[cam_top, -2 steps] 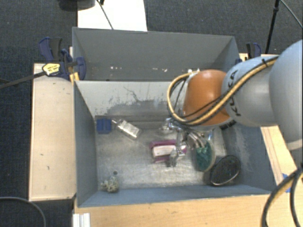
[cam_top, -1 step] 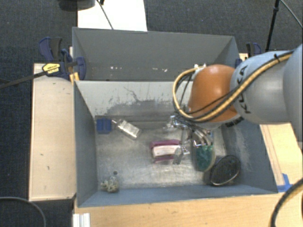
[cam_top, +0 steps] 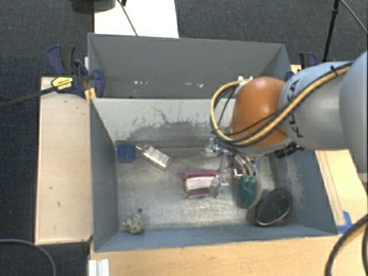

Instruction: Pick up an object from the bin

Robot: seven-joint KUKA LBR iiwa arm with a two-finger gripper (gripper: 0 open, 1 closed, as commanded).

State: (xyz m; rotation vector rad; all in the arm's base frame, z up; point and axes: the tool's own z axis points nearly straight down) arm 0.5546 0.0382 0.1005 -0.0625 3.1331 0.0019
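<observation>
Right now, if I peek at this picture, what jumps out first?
You'd spot the robot arm's round orange cover reaching in from the right, with its gripper low beside the right end of a purple and white box in the middle of the grey bin. Right of that lie a green lump and a dark round disc; a small blue block sits at the far left.

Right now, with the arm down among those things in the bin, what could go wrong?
The gripper sits at the right end of the purple and white box, not over its middle. A grab there might tip the box or let it slip. The green thing and the dark round disc lie close by on the right, so the gripper could knock them or drag them along.
</observation>
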